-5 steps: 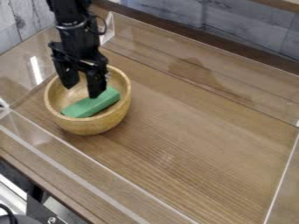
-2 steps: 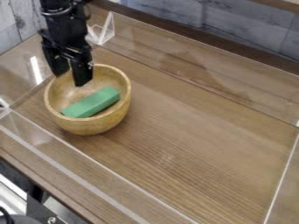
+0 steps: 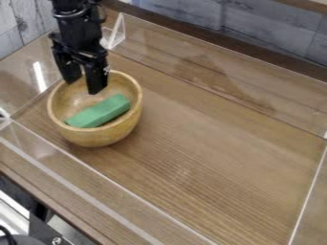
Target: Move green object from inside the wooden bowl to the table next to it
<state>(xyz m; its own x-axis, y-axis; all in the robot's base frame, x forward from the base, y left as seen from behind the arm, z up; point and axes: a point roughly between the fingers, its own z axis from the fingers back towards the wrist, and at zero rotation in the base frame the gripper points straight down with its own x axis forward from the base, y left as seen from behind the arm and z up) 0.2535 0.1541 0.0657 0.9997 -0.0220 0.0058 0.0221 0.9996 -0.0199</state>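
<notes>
The green object (image 3: 102, 111), a small flat oblong block, lies slanted inside the wooden bowl (image 3: 75, 130) at the left of the table (image 3: 217, 134). My black gripper (image 3: 79, 75) points straight down over the bowl's far rim, just behind and left of the block. Its two fingers stand apart with nothing between them, so it is open and apart from the block.
Low clear acrylic walls (image 3: 153, 206) run around the tabletop's edges, close to the bowl on the left and front. Bare wood-grain surface stretches to the right of the bowl. A grey plank wall lies behind the table.
The gripper has drawn back from above the green block toward the bowl's far-left rim and risen slightly. The block and bowl have not moved.
</notes>
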